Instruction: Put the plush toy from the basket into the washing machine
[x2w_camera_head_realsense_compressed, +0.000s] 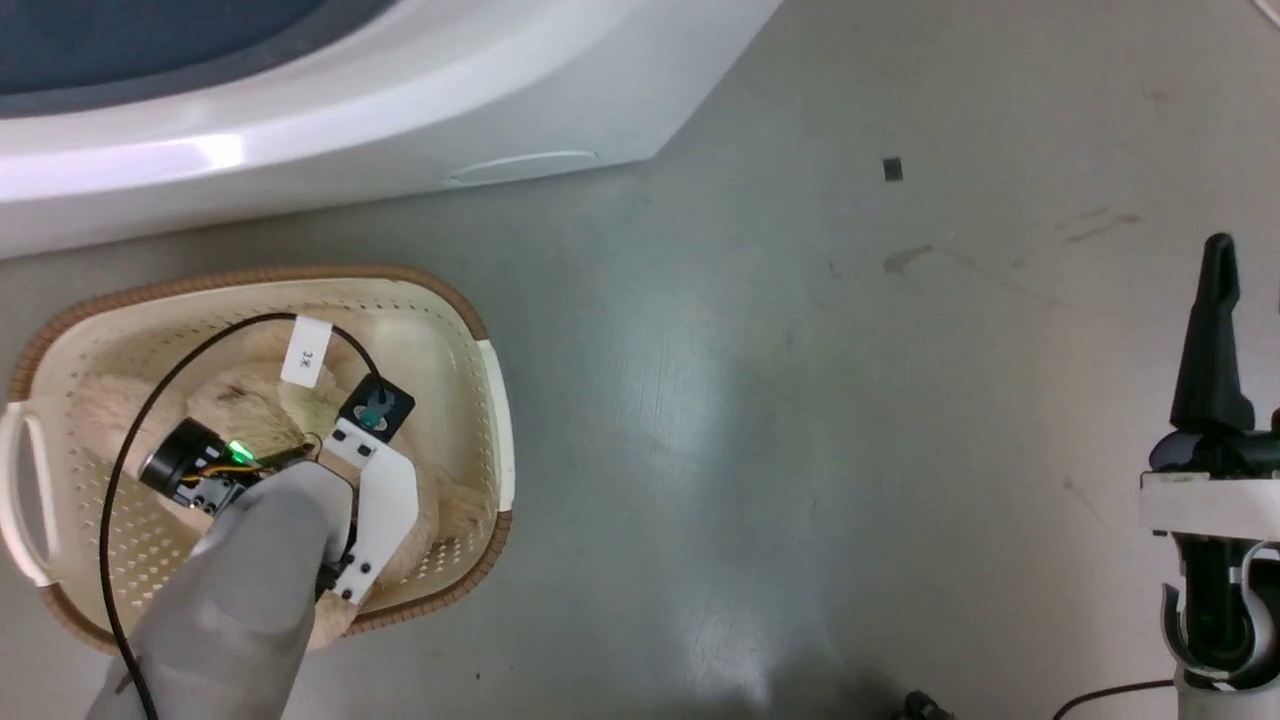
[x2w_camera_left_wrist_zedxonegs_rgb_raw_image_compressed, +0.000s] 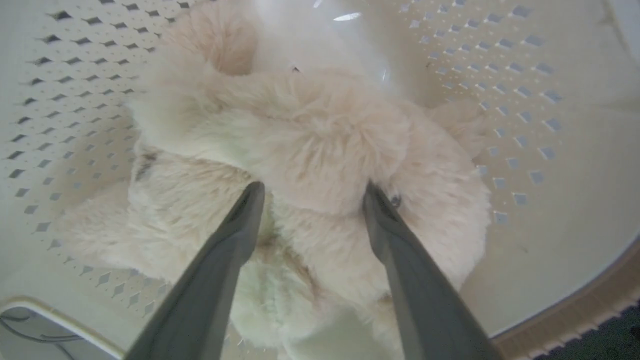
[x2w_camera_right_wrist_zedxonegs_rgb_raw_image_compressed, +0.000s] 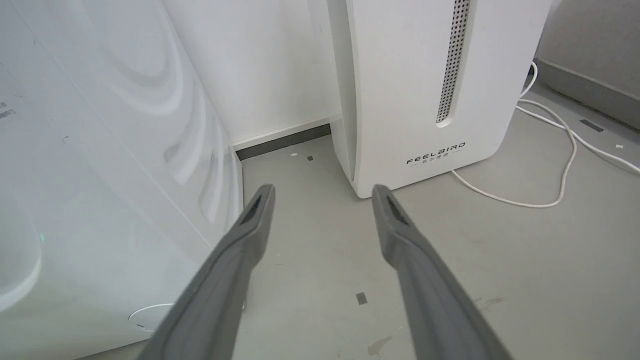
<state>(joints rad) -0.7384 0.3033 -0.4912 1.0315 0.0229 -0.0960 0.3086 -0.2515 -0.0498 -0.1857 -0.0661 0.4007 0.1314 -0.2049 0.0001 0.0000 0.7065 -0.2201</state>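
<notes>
The beige plush toy (x2w_camera_head_realsense_compressed: 232, 398) lies in the cream basket (x2w_camera_head_realsense_compressed: 300, 275), which stands on the floor in front of the white washing machine (x2w_camera_head_realsense_compressed: 420, 100). My left forearm (x2w_camera_head_realsense_compressed: 250, 580) reaches down into the basket and hides much of the toy. In the left wrist view my left gripper (x2w_camera_left_wrist_zedxonegs_rgb_raw_image_compressed: 314, 190) is open, its fingers (x2w_camera_left_wrist_zedxonegs_rgb_raw_image_compressed: 240, 235) pressed into the fur on both sides of a rounded part of the plush toy (x2w_camera_left_wrist_zedxonegs_rgb_raw_image_compressed: 320, 140). My right gripper (x2w_camera_head_realsense_compressed: 1218, 262) hangs open over bare floor at the right, holding nothing, as the right wrist view of this gripper (x2w_camera_right_wrist_zedxonegs_rgb_raw_image_compressed: 322, 191) confirms.
A black cable (x2w_camera_head_realsense_compressed: 160, 385) with a white label loops over the basket. In the right wrist view the washing machine's side (x2w_camera_right_wrist_zedxonegs_rgb_raw_image_compressed: 100, 200) is at the left, a white FEELBIRD appliance (x2w_camera_right_wrist_zedxonegs_rgb_raw_image_compressed: 425, 100) stands ahead, and a white cord (x2w_camera_right_wrist_zedxonegs_rgb_raw_image_compressed: 560, 150) trails on the grey floor (x2w_camera_head_realsense_compressed: 800, 400).
</notes>
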